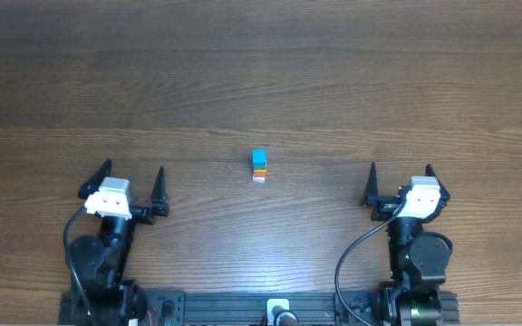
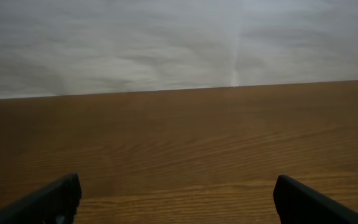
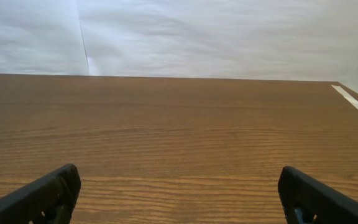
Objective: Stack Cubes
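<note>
The broad brown wood-grain table (image 1: pixel 261 72) carries everything, and most of its surface lies bare around the work. The black left arm (image 1: pixel 98 258) and the black right arm (image 1: pixel 415 263) are folded close to their bases at the near edge, a posture that reads as a rest or home pose, not a reach. The left gripper (image 1: pixel 134 168) has its jaws spread wide with nothing between them, and the right gripper (image 1: pixel 401 167) is likewise wide and empty; each wrist camera looks out between its own fingers over bare wood towards a plain white backdrop (image 3: pixel 229 37), with a pale strip of tape (image 3: pixel 356 102) at the table's far corner. Midway between the grippers and a little farther out stands the small stack of cubes (image 1: pixel 259 167): a blue cube (image 1: pixel 259 158) on top, an orange cube (image 1: pixel 259 170) under it, and a white cube (image 1: pixel 258 178) at the bottom, apparently squarely aligned. With the column standing and both grippers well apart from it, the stacking looks finished. Nothing stands between either gripper and the stack.
</note>
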